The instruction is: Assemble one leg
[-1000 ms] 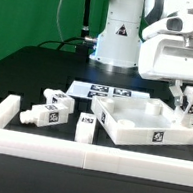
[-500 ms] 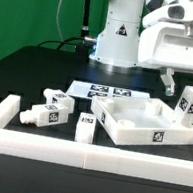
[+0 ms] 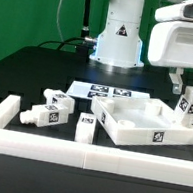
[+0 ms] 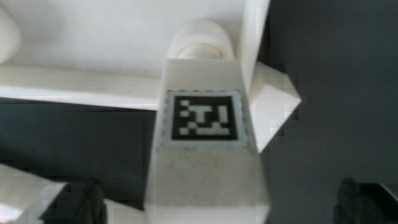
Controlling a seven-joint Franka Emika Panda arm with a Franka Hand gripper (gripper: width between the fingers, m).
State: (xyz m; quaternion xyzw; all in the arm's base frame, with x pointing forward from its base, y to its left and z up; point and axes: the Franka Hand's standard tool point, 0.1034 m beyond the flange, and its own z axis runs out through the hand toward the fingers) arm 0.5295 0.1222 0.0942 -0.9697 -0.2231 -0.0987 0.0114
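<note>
A leg (image 3: 191,104), a white square post with a black-and-white tag, stands upright at the right corner of the white tray-like piece (image 3: 129,132) on the exterior view's right. My gripper (image 3: 190,81) hangs just above it, open and empty. In the wrist view the leg (image 4: 203,130) runs up the middle with its tag facing the camera. My dark fingertips (image 4: 71,204) stand apart on either side of it, not touching. My gripper (image 4: 217,208) is centred over the leg's near end.
Three more tagged legs lie loose on the exterior view's left: one (image 3: 59,102), one (image 3: 39,115) and one end-on to the camera. The marker board (image 3: 103,91) lies behind the tray. A white wall (image 3: 75,154) runs along the front. The robot base (image 3: 119,37) stands at the back.
My gripper has opened, let go of the leg and risen straight up. The leg stays standing at the tray's corner.
</note>
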